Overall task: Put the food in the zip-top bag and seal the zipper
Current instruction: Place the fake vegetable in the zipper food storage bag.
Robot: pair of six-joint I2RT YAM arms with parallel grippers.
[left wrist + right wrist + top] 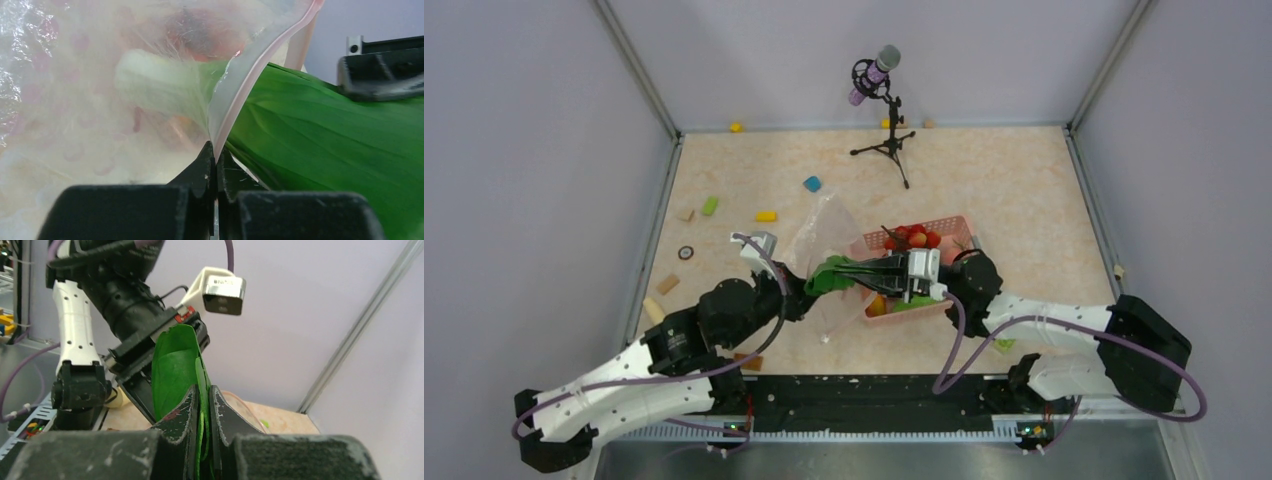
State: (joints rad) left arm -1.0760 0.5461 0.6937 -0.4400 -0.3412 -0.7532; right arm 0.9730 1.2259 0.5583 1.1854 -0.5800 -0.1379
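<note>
3 lilac walls (724,50), marbled beige table (1004,200), zip-top bag (824,228)

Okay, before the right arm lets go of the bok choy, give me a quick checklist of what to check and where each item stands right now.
1. Left gripper pinching the zip-top bag at its zipper: ok.
2. Right gripper clamped on the bok choy leaf: ok.
3. White stem end past the bag mouth: ok, it shows through the plastic.
4. Whole bok choy inside: not ok, the green leaf is outside the mouth.
5. Mouth open wide enough for the leaf: cannot tell.
6. All food bagged: not ok, red tomatoes lie in the pink basket.
</note>
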